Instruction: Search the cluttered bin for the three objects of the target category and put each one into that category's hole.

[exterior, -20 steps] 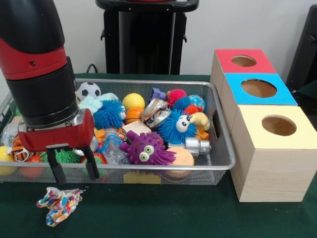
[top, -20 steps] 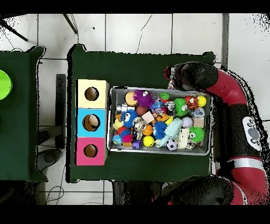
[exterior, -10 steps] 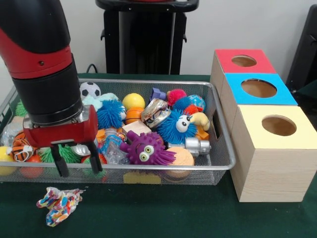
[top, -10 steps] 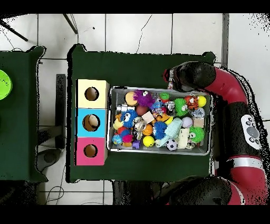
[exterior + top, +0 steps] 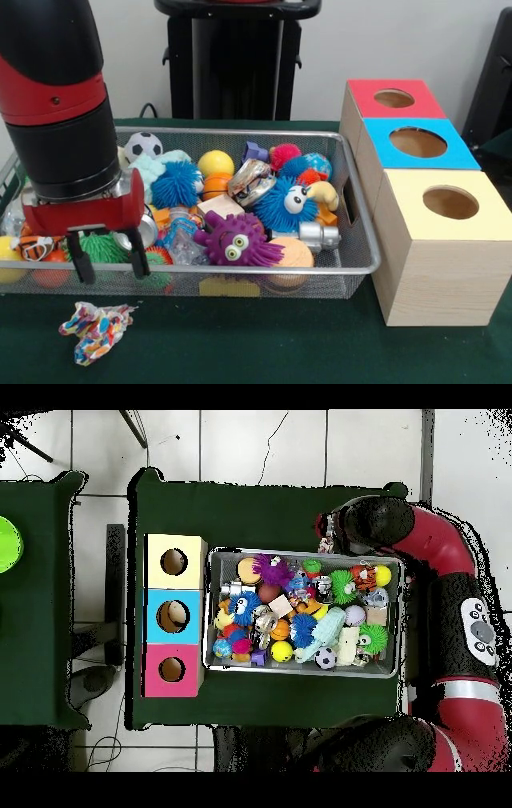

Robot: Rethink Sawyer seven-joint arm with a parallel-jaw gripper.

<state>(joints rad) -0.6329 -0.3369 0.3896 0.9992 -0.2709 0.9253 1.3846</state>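
The red and black gripper (image 5: 108, 264) hangs with its fingers wide apart, holding nothing. It is over the near rim of the silver wire mesh bin (image 5: 352, 240). A crumpled, many-coloured wrapper lies on the green table (just outside the bin).

One wire-mesh bin (image 5: 362, 254) is sitting on the table. Three wooden boxes are standing beside it: one red-topped (image 5: 394, 99), one blue-topped (image 5: 418, 144), one yellow-topped (image 5: 450, 204), each showing one round hole. One crumpled wrapper is lying outside the bin. One soccer ball (image 5: 144, 146) is showing.
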